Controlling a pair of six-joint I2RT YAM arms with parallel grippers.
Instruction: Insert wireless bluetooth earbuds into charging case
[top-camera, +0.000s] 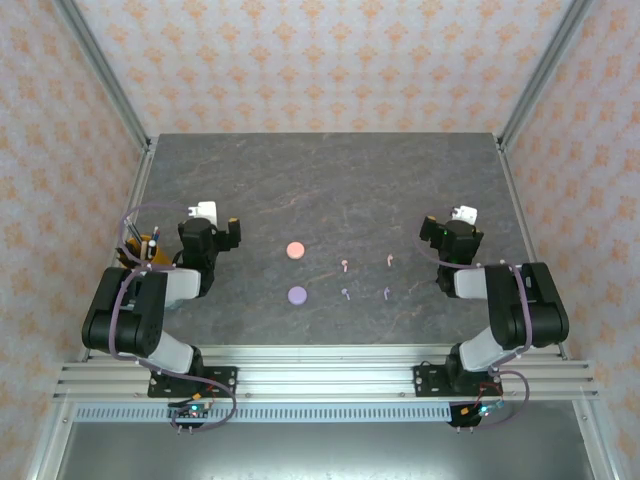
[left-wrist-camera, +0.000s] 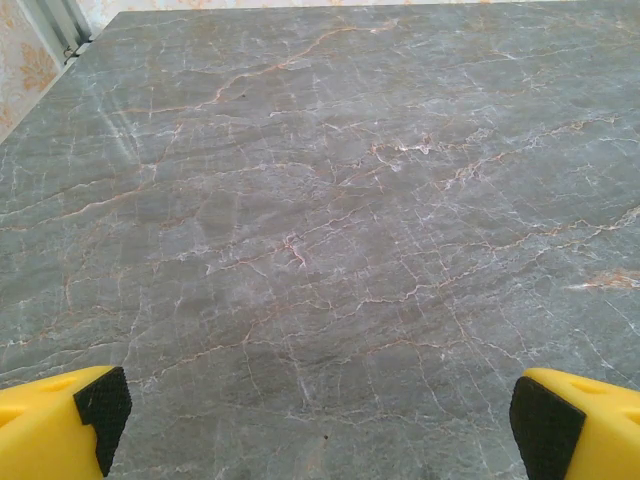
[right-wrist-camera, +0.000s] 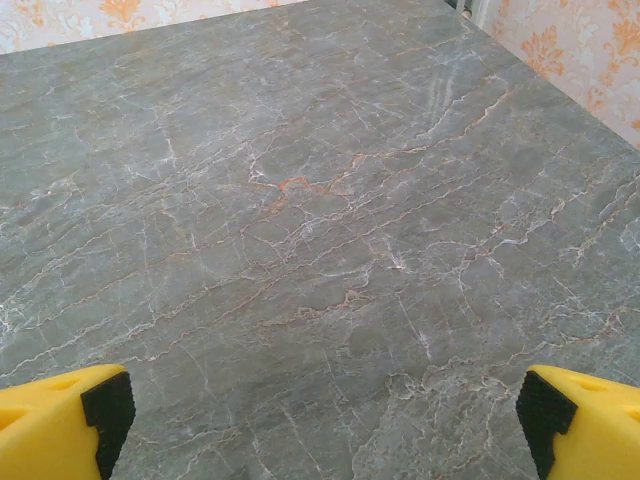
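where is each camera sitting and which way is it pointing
Top external: above and behind the bases, looking down on the table; shows left arm, right arm, pink case, lilac case, earbuds.
Left wrist: on that wrist, facing over the tabletop toward the far left corner; left fingers wide apart below.
Right wrist: mirrored, toward the far right corner; right fingers wide apart.
Shared: both wrist views show veined tabletop and wallpaper.

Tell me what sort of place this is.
Most likely a robot test cell in a lab, not a home: a stone-patterned table walled in by wallpapered panels on aluminium posts, with a left arm and a right arm bolted to a metal rail at its near edge.
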